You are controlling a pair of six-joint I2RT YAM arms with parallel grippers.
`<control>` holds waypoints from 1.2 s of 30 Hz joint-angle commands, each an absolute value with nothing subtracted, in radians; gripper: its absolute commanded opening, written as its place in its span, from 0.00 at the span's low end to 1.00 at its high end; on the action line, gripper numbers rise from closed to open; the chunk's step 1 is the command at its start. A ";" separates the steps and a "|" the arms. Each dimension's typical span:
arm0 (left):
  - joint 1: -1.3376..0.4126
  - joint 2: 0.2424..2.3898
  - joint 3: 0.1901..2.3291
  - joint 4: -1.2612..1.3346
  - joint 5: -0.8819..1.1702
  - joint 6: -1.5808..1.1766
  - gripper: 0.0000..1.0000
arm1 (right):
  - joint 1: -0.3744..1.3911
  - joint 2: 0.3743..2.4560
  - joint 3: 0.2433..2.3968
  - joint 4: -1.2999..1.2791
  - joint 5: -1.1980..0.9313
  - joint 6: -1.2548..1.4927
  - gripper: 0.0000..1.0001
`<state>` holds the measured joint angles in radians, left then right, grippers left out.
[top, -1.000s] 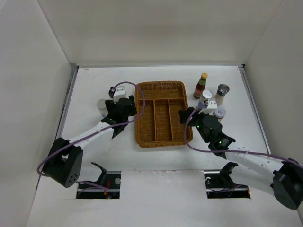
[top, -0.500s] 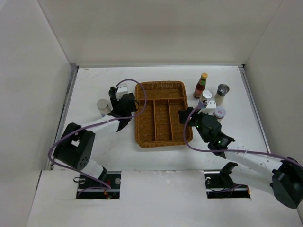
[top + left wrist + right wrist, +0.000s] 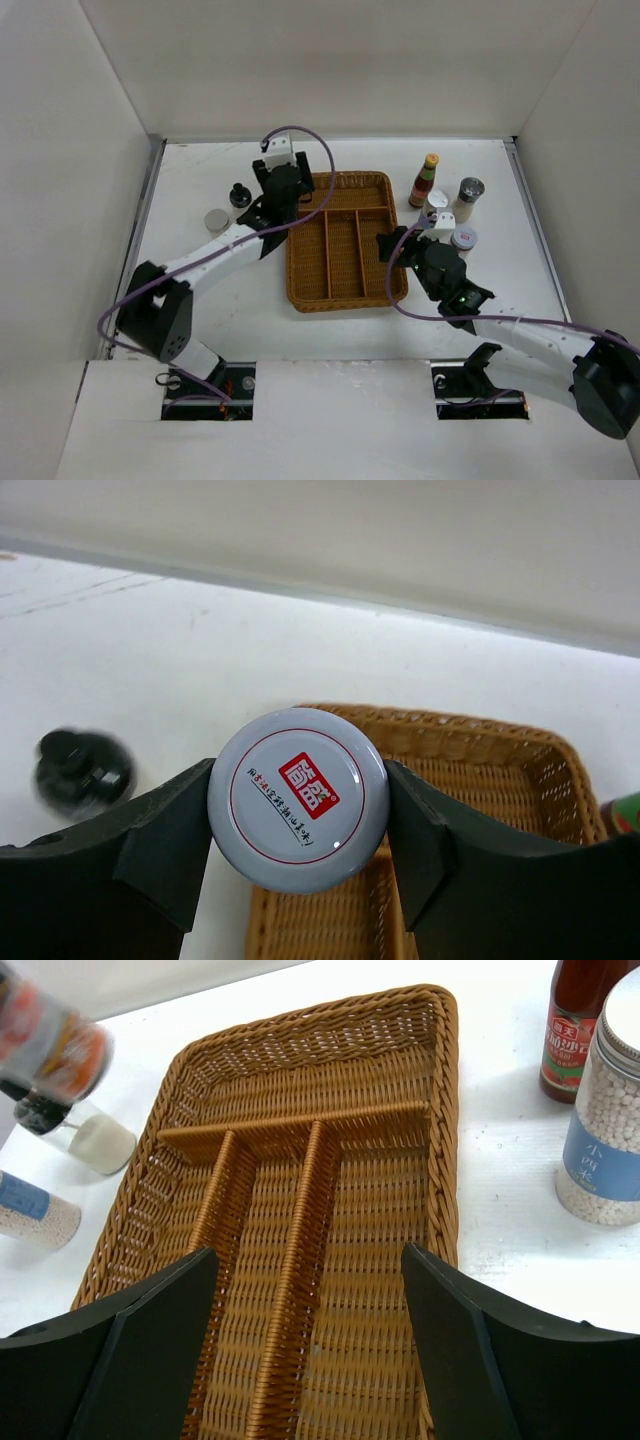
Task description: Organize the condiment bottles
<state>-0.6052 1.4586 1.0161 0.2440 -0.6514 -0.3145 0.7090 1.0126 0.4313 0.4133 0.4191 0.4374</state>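
- The right fingers (image 3: 140, 1355) are seen spread wide apart with nothing between them. They are held over the near right part of the wicker tray (image 3: 345, 270), which is set in the middle of the bench (image 3: 250, 320).
- Just to the right of that wrist, a pale-lidded jar (image 3: 463, 238) is stood on the bench, clear of the tray's right edge.
- Farther back on the same side, a white-topped jar (image 3: 435, 203) and a grey-lidded shaker (image 3: 468, 192) are placed near each other.
- A red sauce bottle (image 3: 425, 182) with a yellow cap is stood upright just behind the white-topped jar, near the tray's far right corner.
- On the left of the tray, a grey-lidded jar (image 3: 216, 220) is stood on the bench. Pale pellets and a blue label can be made out on it from the right wrist view.
- Just behind it and nearer the tray, a black-capped bottle (image 3: 240, 194) partly filled with white powder is set upright.
- Farthest back, the left fingers (image 3: 165, 845) are clamped on either side of the held bottle (image 3: 298, 798). Its grey lid, marked with a red square, is turned towards the wrist camera.
- This bottle is located at the tray's far left corner. Whether it is lifted clear or touching the rim cannot be told.
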 commanded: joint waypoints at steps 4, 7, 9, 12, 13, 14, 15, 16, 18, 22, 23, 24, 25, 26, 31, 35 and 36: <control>-0.579 1.708 1.244 0.356 -0.546 -0.302 0.28 | 0.714 0.991 0.459 0.472 0.417 0.433 0.81; -0.582 1.785 1.287 0.351 -0.519 -0.307 0.28 | 0.708 0.994 0.457 0.472 0.417 0.434 0.81; -0.590 1.827 1.290 0.357 -0.517 -0.311 0.28 | 0.706 0.996 0.457 0.472 0.417 0.434 0.81; -0.599 1.871 1.272 0.367 -0.526 -0.321 0.34 | 0.699 1.000 0.456 0.472 0.422 0.436 0.81; -0.601 1.884 1.260 0.376 -0.529 -0.322 0.40 | 0.694 1.000 0.456 0.472 0.423 0.436 0.81; -0.602 1.891 1.247 0.386 -0.535 -0.327 0.47 | 0.690 0.997 0.454 0.472 0.429 0.436 0.81; -0.602 1.894 1.233 0.397 -0.541 -0.330 0.58 | 0.686 0.988 0.453 0.471 0.437 0.433 0.81; -0.604 1.890 1.218 0.406 -0.546 -0.333 0.69 | 0.682 0.974 0.454 0.462 0.454 0.431 0.81; -0.605 1.864 1.192 0.425 -0.552 -0.334 0.84 | 0.670 0.927 0.462 0.424 0.497 0.428 0.83; -0.614 1.737 1.132 0.439 -0.572 -0.334 0.99 | 0.618 0.836 0.532 0.279 0.561 0.393 0.89; -0.622 1.697 1.112 0.448 -0.580 -0.334 1.00 | 0.595 0.822 0.552 0.246 0.584 0.384 0.93; -0.631 1.654 1.086 0.457 -0.584 -0.333 1.00 | 0.566 0.818 0.572 0.211 0.607 0.374 0.96; -0.640 1.613 1.059 0.468 -0.589 -0.330 1.00 | 0.527 0.825 0.596 0.171 0.627 0.368 1.00; -0.651 1.568 1.027 0.475 -0.592 -0.327 1.00 | 0.492 0.839 0.623 0.123 0.632 0.371 1.00; -0.696 1.332 0.830 0.526 -0.623 -0.339 1.00 | 0.363 1.003 0.745 -0.014 0.548 0.334 1.00; -0.749 1.183 0.700 0.534 -0.652 -0.365 1.00 | 0.309 1.109 0.778 0.003 0.460 0.344 1.00; -0.763 1.155 0.669 0.537 -0.656 -0.367 1.00 | 0.303 1.130 0.787 0.017 0.439 0.342 1.00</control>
<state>-0.7349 1.2041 0.7406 0.5026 -0.6220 -0.3420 0.3229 1.0924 0.7387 0.0479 0.5144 0.3588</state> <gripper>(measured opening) 0.997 0.998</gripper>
